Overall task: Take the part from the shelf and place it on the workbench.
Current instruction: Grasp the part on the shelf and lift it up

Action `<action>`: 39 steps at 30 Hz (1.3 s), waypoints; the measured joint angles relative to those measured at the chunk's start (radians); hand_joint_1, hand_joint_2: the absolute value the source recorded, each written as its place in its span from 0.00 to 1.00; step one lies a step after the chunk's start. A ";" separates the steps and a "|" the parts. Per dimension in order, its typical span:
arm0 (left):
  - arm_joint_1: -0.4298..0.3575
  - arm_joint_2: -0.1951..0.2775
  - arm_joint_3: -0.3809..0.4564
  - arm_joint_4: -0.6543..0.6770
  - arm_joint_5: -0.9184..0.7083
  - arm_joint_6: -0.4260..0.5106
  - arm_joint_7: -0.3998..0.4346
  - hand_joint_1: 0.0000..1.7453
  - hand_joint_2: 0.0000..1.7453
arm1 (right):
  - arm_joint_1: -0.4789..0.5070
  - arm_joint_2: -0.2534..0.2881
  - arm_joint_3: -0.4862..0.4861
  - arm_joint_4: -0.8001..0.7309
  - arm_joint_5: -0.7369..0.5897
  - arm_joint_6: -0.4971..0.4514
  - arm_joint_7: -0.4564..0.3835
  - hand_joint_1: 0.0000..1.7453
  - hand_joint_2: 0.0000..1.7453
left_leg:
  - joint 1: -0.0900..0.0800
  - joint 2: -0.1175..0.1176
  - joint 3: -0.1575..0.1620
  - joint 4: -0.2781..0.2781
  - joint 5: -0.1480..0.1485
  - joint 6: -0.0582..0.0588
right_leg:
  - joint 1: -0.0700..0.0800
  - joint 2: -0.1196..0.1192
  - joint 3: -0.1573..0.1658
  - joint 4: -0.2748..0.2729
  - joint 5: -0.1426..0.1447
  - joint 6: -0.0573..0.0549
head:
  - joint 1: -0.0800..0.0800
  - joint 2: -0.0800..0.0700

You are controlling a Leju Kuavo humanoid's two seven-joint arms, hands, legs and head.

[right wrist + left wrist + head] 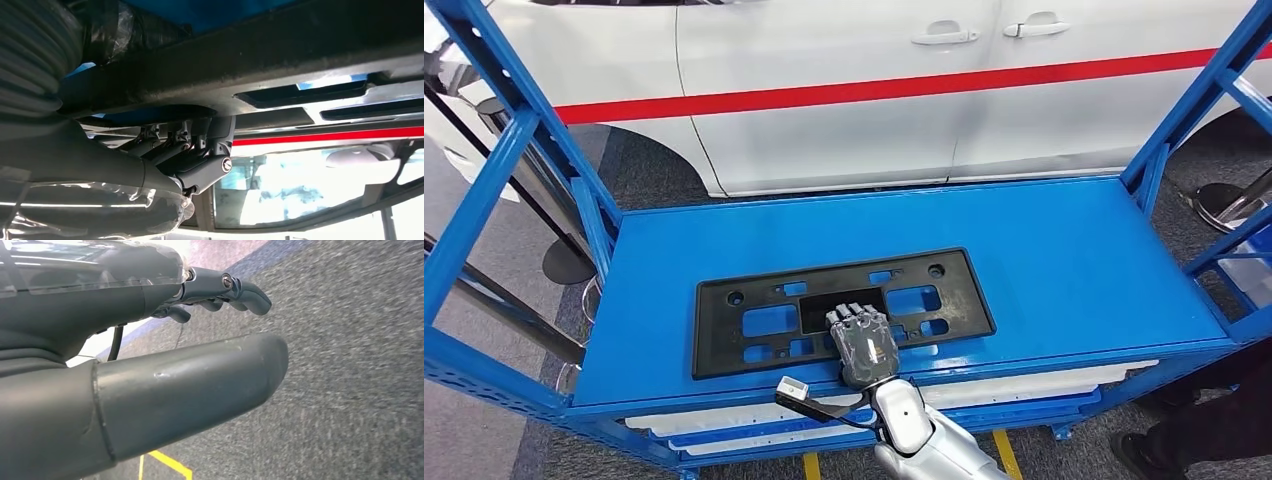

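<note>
Head view: black plastic part (842, 310), a flat slotted frame, lies on the blue shelf deck (1064, 260), toward the deck's near edge and left of its middle. White car (874, 90) with a red stripe stands beyond the shelf's far side.

Right hand (862, 343) is over the part's near long edge, fingers (856, 318) curled down into the central openings. Right wrist view shows the part (260, 60) at a low slant, just beside the fingers (175, 140), which hook around its rim. Judged as clamped on the part, though whether the thumb bears on the underside can't be told.

Left hand (150, 365) hangs over grey carpet, fingers apart, holding nothing.

Step in hand, by my reading: securing the grip before lifting off the shelf.

To do it well:
- the frame is thin and wide, gripped near one edge; expect it to droop or swing, so lift slowly and keep it level
- raise it free of the deck before drawing it back, so the near lip doesn't catch it
- keep the part's ends away from the blue shelf uprights (484, 190) at either side of the deck
</note>
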 joint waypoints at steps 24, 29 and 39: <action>0.003 -0.036 0.062 0.000 0.047 0.007 -0.039 0.00 1.00 | 0.256 0.074 -0.015 -0.859 -1.349 0.026 -1.011 1.00 1.00 | -0.001 -0.002 -0.028 0.065 -0.073 0.006 | -0.004 -0.003 -0.004 -0.014 0.008 -0.008 | 0.000 0.000; 0.005 -0.044 0.078 0.000 0.056 0.000 -0.060 0.00 1.00 | 0.297 0.021 0.029 -1.052 -1.419 0.029 -1.045 1.00 1.00 | 0.000 -0.002 -0.048 0.117 -0.057 0.000 | -0.003 -0.003 -0.004 -0.001 0.000 -0.006 | 0.000 0.000; 0.000 -0.056 0.096 0.000 0.064 -0.006 -0.077 0.00 1.00 | 0.350 -0.016 0.034 -1.162 -1.469 0.021 -1.050 1.00 1.00 | -0.003 -0.002 0.034 -0.070 0.007 0.052 | -0.006 -0.001 -0.069 0.146 -0.094 0.042 | 0.001 0.000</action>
